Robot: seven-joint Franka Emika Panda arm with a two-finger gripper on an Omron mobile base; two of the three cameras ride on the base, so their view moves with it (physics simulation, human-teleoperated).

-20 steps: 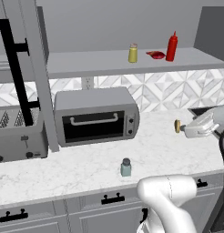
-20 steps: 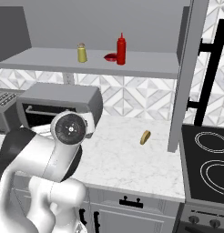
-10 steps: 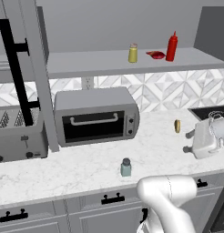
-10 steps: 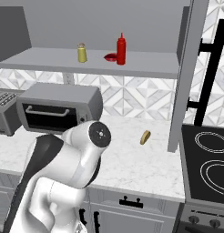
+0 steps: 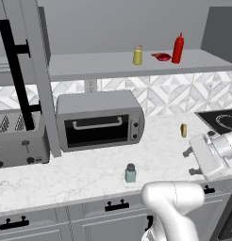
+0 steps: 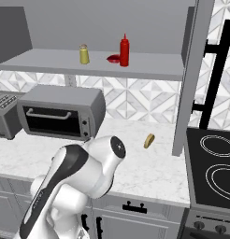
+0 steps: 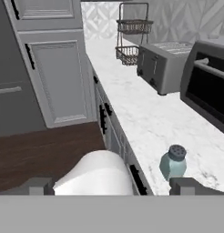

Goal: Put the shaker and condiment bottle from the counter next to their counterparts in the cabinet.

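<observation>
Pale blue-grey, the shaker (image 5: 130, 173) stands low centre on the counter (image 5: 85, 176) while the bottle (image 5: 178, 48) already sits on the cabinet (image 5: 113, 63) shelf, so the empty, wide-open gripper (image 5: 193, 161) at right must likely descend beside it.

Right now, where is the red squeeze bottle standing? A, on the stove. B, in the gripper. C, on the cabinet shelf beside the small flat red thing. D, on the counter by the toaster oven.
C: the red squeeze bottle stands upright on the cabinet shelf, next to the small flat red thing, with the yellow shaker farther along.
</observation>
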